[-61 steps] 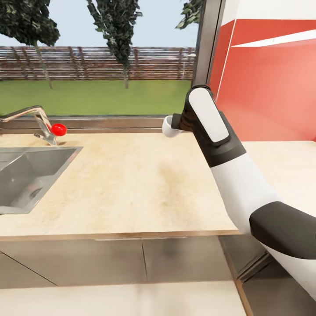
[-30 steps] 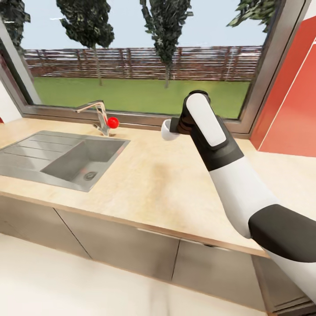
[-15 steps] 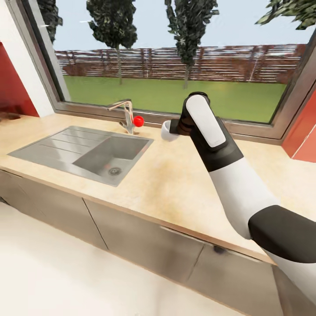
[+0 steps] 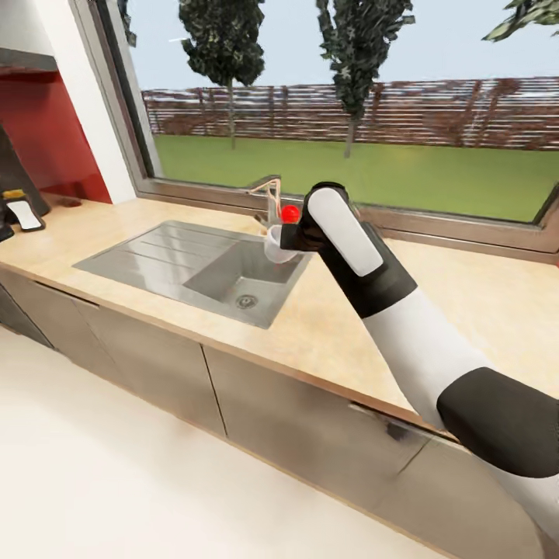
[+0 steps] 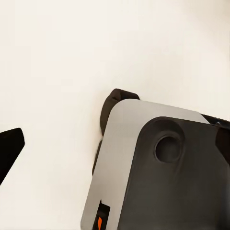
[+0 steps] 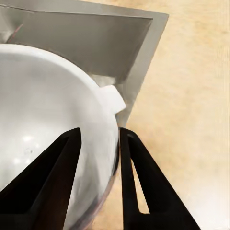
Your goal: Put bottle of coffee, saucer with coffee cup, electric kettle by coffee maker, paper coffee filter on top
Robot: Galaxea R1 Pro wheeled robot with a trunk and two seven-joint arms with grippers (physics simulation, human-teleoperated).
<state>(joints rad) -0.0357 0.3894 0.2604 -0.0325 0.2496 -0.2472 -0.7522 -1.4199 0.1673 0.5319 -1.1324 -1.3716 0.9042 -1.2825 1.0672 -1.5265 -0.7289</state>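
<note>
Your view has turned left since before, so the sink [image 4: 194,268] now sits mid-frame. Your right gripper [image 6: 98,167] is clamped on the coffee cup [image 4: 276,244], above the countertop [image 4: 466,310]. Left gripper's state: cannot tell.

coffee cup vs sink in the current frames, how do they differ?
The coffee cup is white and rounded; the sink is grey steel and angular. The cup is held in the air by the right gripper, fingers straddling its rim; the sink is set into the countertop. Both are open hollows.
</note>
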